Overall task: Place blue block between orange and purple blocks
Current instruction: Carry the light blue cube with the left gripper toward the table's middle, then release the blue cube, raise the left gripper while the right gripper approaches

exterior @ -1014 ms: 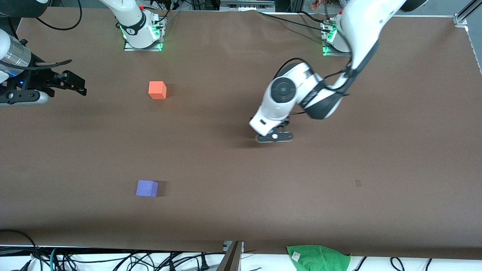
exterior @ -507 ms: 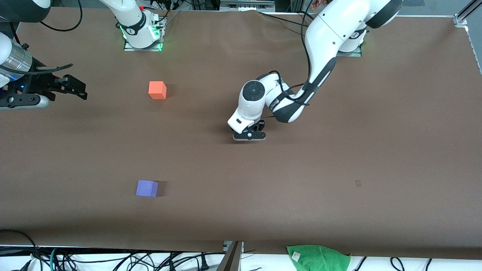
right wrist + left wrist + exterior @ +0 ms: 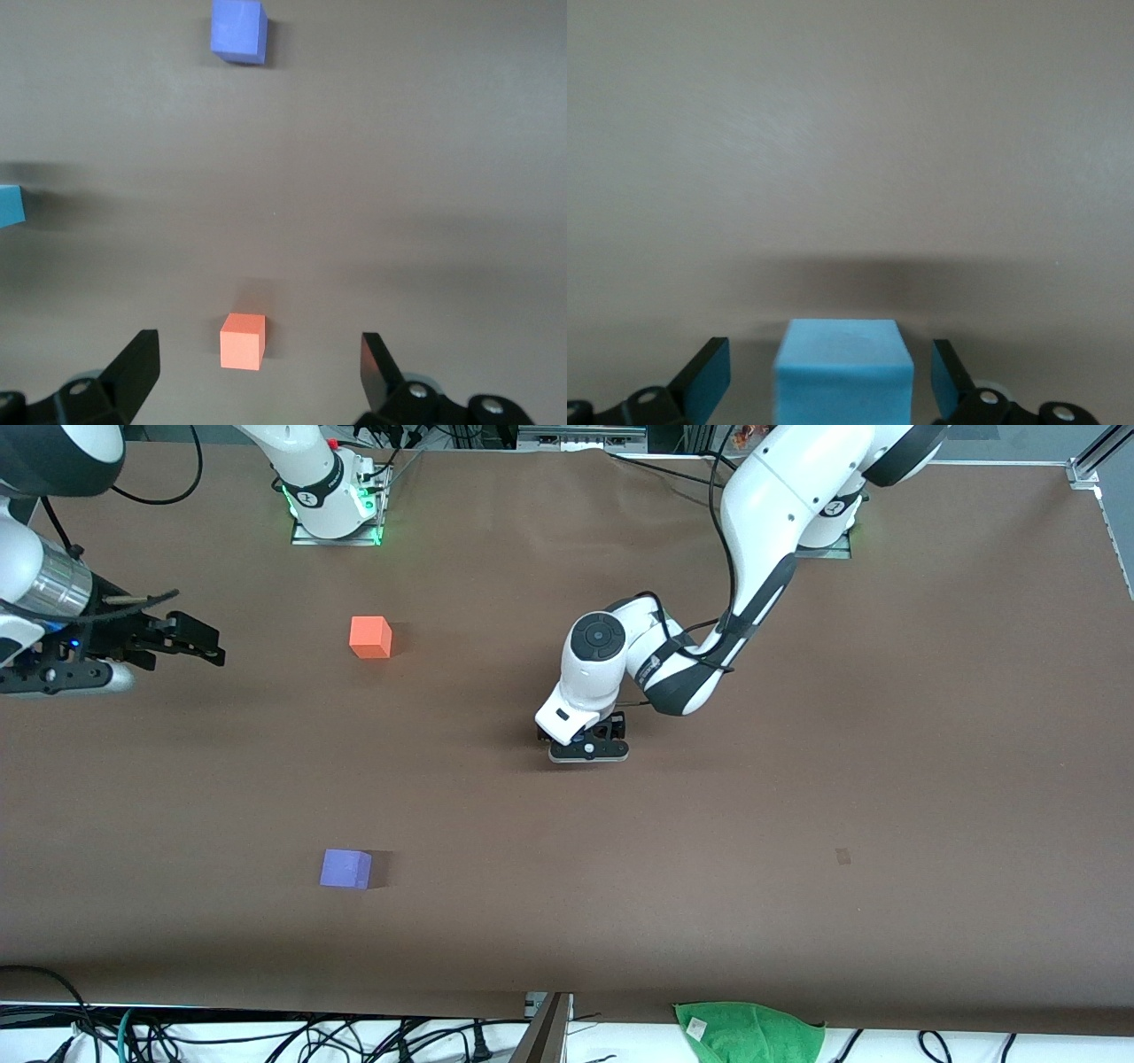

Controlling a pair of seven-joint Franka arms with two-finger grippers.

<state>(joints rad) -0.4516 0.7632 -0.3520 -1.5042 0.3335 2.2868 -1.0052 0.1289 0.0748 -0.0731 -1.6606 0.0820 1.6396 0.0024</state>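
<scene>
Left wrist view: the left pincer stands wide, fingers clear of the blue block resting on the bench, arm bent steeply down mid-bench. The right pincer, also wide, moves high above the bench, pointing down, to one side of the orange block; the purple block lies nearer the front camera.

A brown mat covers the table. Along its near edge, black cables tangle on white, beside a green cloth.
</scene>
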